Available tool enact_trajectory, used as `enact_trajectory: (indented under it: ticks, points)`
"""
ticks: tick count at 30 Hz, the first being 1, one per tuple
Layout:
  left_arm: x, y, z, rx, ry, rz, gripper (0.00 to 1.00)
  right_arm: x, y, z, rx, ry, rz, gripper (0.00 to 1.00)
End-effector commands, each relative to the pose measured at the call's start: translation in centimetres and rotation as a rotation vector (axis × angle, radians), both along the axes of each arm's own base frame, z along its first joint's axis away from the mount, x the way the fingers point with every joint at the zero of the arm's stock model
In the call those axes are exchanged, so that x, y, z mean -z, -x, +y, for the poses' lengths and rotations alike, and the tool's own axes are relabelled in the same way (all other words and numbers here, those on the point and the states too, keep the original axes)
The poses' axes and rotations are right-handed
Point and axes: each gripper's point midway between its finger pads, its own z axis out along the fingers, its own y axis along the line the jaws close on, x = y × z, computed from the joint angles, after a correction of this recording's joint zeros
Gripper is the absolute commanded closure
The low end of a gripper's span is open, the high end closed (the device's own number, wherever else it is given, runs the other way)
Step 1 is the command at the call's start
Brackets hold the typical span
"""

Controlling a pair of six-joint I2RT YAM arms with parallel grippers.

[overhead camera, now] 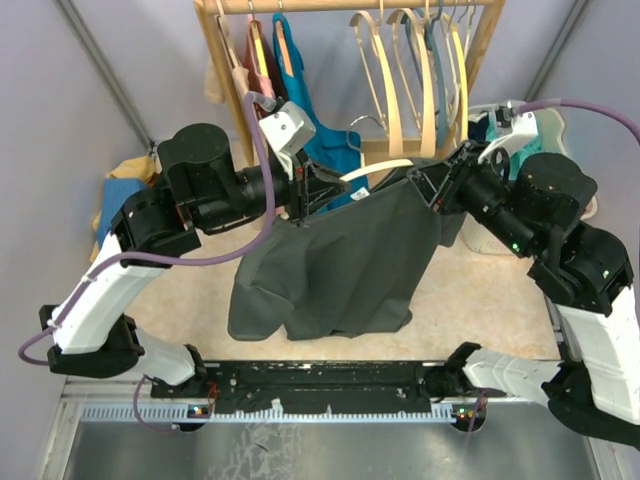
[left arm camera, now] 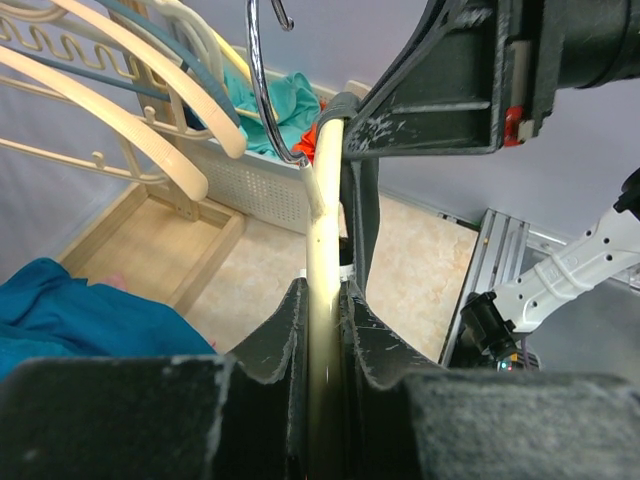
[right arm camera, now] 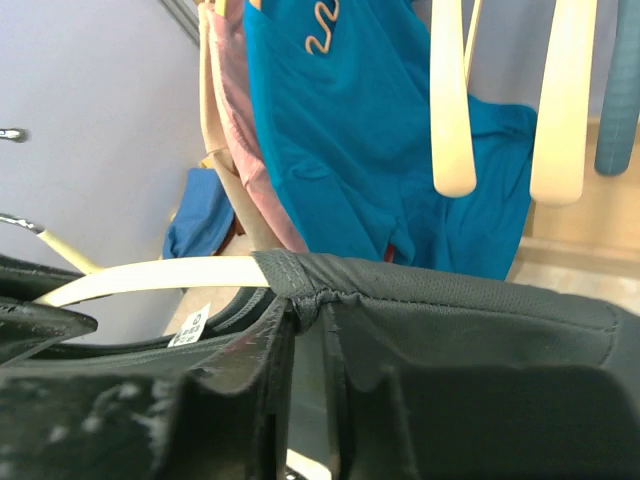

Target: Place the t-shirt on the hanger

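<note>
Dressing seems half done: left claw (overhead camera: pixel 303 198) clamps hanger (overhead camera: pixel 376 169), right claw (overhead camera: pixel 427 186) pinches t-shirt (overhead camera: pixel 340 262) over its right end; left shoulder likely goes on next.

Loaded clothes rack (overhead camera: pixel 320 5) close behind the t-shirt (overhead camera: pixel 340 260); open table (overhead camera: pixel 170 300) to its left.

Lilac walls (overhead camera: pixel 60 120), wooden rack (overhead camera: pixel 484 50) (beige floor (overhead camera: pixel 170 300))

Robot lab cell: grey partitions (overhead camera: pixel 60 120), garment rack (overhead camera: pixel 330 5)
</note>
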Motion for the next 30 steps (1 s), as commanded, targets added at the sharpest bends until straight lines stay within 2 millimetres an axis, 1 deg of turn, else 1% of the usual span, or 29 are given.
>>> enact_trajectory:
  ticks: [1, 2, 4, 5, 6, 7, 10, 13, 17, 19, 30]
  points:
    - [-1.5, 0.7, 0.3, 0.024, 0.033, -0.013, 1.0, -4.7, 1.5, -0.5, -0.043, -0.092, -0.16, 0.78]
    - [-1.6, 0.6, 0.2, 0.022, 0.033, -0.013, 1.0, -4.6, 1.8, -0.4, -0.065, -0.096, -0.167, 0.72]
    - [-1.5, 0.4, 0.1, 0.017, 0.032, -0.014, 1.0, -4.6, 2.9, 0.5, -0.147, -0.101, -0.202, 0.51]
    - [-1.5, 0.2, 0.0, 0.01, 0.03, -0.014, 1.0, -4.6, 3.7, 0.8, -0.192, -0.101, -0.22, 0.46]
    - [-1.5, 0.2, -0.1, 0.009, 0.033, -0.015, 1.0, -4.6, 4.5, 1.4, -0.248, -0.097, -0.24, 0.44]
    - [-1.5, 0.0, -0.3, 0.004, 0.032, -0.015, 1.0, -4.5, 5.5, 2.2, -0.325, -0.093, -0.258, 0.44]
    - [-1.6, -0.3, -1.0, 0.004, 0.035, -0.01, 1.0, -3.8, 7.4, 3.9, -0.48, -0.076, -0.286, 0.45]
    - [-1.5, -0.6, -1.9, 0.016, 0.032, 0.003, 1.0, -3.3, 8.2, 4.3, -0.537, -0.056, -0.335, 0.44]
    - [-1.0, -0.9, -3.2, 0.029, 0.02, 0.024, 1.0, -2.6, 8.2, 4.6, -0.566, 0.003, -0.354, 0.43]
    - [-0.5, -1.1, -4.1, 0.038, 0.006, 0.038, 1.0, -2.0, 7.9, 4.8, -0.567, 0.039, -0.353, 0.43]
    - [0.2, -2.0, -6.8, 0.059, 0.018, 0.084, 1.0, 1.2, 5.9, 5.0, -0.533, 0.17, -0.33, 0.43]
